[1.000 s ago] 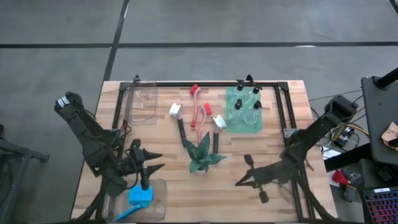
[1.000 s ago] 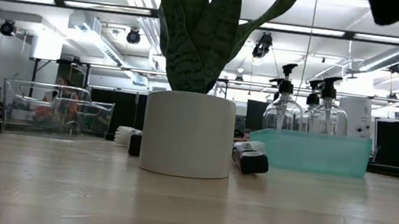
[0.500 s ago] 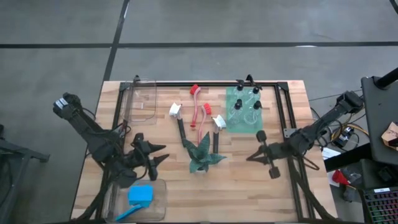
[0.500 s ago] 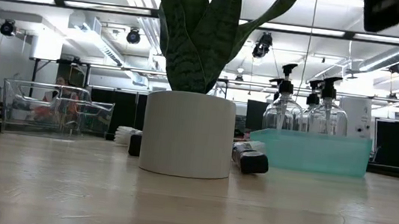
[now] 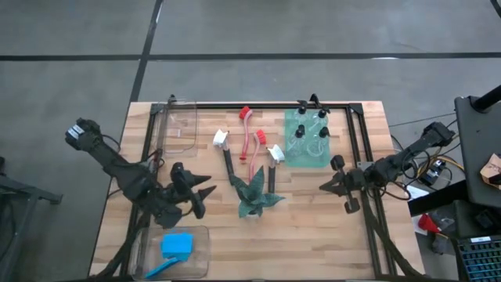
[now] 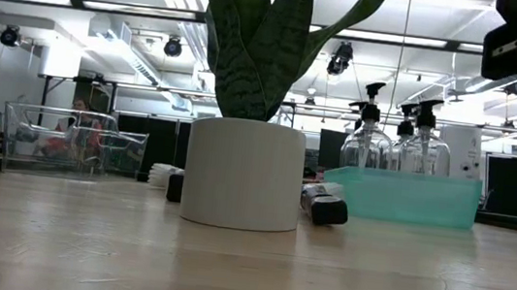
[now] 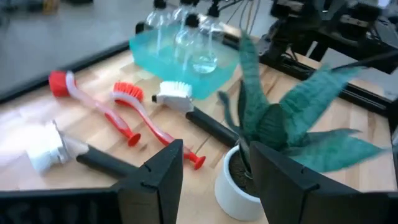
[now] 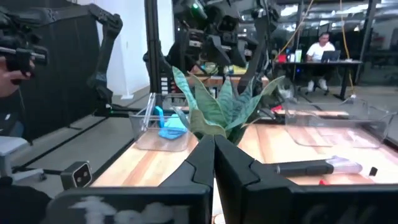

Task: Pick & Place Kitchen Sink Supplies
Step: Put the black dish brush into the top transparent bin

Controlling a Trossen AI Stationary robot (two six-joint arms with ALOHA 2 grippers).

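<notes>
At the near edge of the table (image 5: 313, 243), on the left, a clear container (image 5: 200, 258) holds a blue dustpan-like tool, its handle running roughly across the table.

Just beyond it the left gripper (image 5: 200, 196) hangs above the wood with nothing in it. Its fingers (image 7: 158, 177) are spread apart in the left wrist view. They aim toward the potted plant (image 5: 255, 196) at the table's middle.

The right gripper (image 5: 332, 184) hovers at the table's right side, pointing toward the plant, fingers (image 8: 202, 162) pressed together and empty.

Behind the plant lie the brushes. A black-handled one with a white head (image 5: 221, 139) runs from the plant's pot toward the far left, head away from the plant. Another white-headed brush (image 5: 275, 153) has its black handle running near to far. Two red brushes (image 5: 250, 145) lie between them, handles also near to far.

Farther back on the right, a teal tray (image 5: 307, 157) holds the black-capped bottles (image 5: 300, 133), standing upright. An empty clear bin (image 5: 182, 129) sits at the far left.

The low view shows the bottles' (image 6: 368, 128) pump tops, which the overhead view flattens. The right wrist view shows a person (image 8: 321, 46) seated beyond the table, whom the overhead view does not show.
</notes>
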